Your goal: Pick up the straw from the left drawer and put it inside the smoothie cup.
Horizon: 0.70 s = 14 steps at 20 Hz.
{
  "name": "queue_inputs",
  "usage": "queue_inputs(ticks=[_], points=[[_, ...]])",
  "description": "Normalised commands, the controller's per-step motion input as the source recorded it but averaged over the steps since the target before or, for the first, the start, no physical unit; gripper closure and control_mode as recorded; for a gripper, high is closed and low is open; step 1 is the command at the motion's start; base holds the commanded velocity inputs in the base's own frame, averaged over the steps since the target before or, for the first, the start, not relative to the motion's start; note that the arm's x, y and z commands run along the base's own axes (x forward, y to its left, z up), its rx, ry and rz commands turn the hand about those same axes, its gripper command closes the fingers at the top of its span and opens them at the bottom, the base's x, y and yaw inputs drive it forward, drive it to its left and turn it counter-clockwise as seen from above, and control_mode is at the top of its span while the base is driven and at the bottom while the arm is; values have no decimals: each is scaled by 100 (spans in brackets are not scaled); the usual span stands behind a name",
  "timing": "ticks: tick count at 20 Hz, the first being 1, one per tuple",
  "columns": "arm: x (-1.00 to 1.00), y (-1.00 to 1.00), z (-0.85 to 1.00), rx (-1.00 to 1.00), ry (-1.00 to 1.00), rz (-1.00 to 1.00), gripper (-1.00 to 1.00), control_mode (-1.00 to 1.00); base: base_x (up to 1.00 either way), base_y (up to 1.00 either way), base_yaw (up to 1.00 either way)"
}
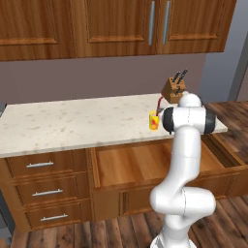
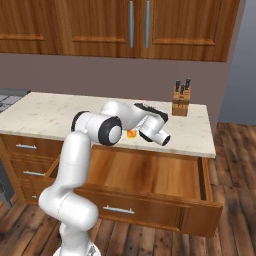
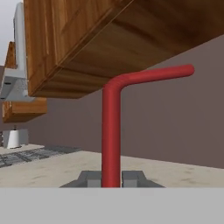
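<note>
Claw (image 3: 111,179) clamped on the lower end of the red straw (image 3: 111,131); shaft stands upright between the tips, bent tip pointing sideways above. Straw looks light, thin, fairly stiff but easy to crush or let swivel; grip low on the straight shaft seems right, leaving none free below for insertion. Arm arches over the open left drawer (image 1: 145,164), wrist over the bench (image 1: 72,123), straw (image 1: 159,102) just above the yellow smoothie cup (image 1: 153,121).

White glossy arm (image 1: 181,160) — rounded tubular links, dark bands at joints; small grey finger tips (image 3: 89,178) on gripper (image 3: 111,179).
</note>
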Motion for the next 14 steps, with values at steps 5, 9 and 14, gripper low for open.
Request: queue_inputs(ticks=[5,9,14], points=[[0,0,-21,-2,0,0,100,-100,0,0,0],[0,0,-17,-1,0,0,100,-100,0,0,0],[-1,0,0,0,0,0,-100,-100,0,0,0]])
